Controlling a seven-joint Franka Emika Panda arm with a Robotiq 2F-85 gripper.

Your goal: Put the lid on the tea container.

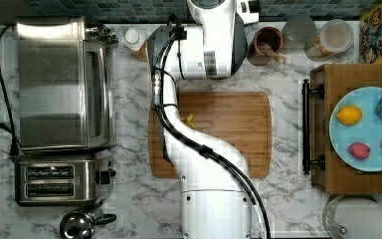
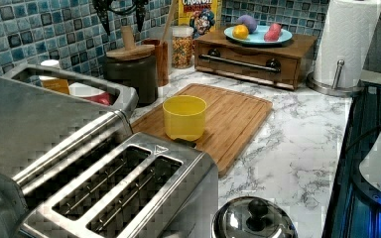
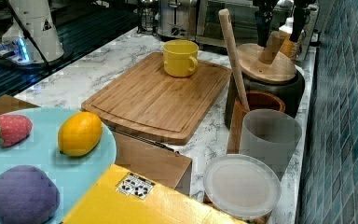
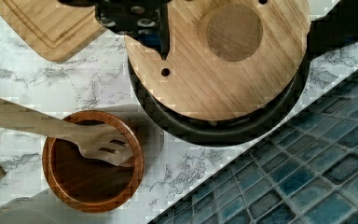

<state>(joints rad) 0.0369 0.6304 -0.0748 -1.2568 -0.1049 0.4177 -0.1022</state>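
Observation:
The tea container is a wide black tin at the back of the counter by the blue tile wall. The round wooden lid with its upright knob rests on top. In the wrist view the lid sits slightly off-centre, leaving a sliver of the container's rim uncovered. My gripper hangs open just above the lid, its black fingers spread on either side of the knob and holding nothing. In the top view my arm covers the container.
A brown wooden cup with a wooden utensil stands close beside the tin, with clear jars past it. A yellow mug stands on the cutting board. Toaster oven and toaster fill the top view's left. The fruit plate is at the top view's right.

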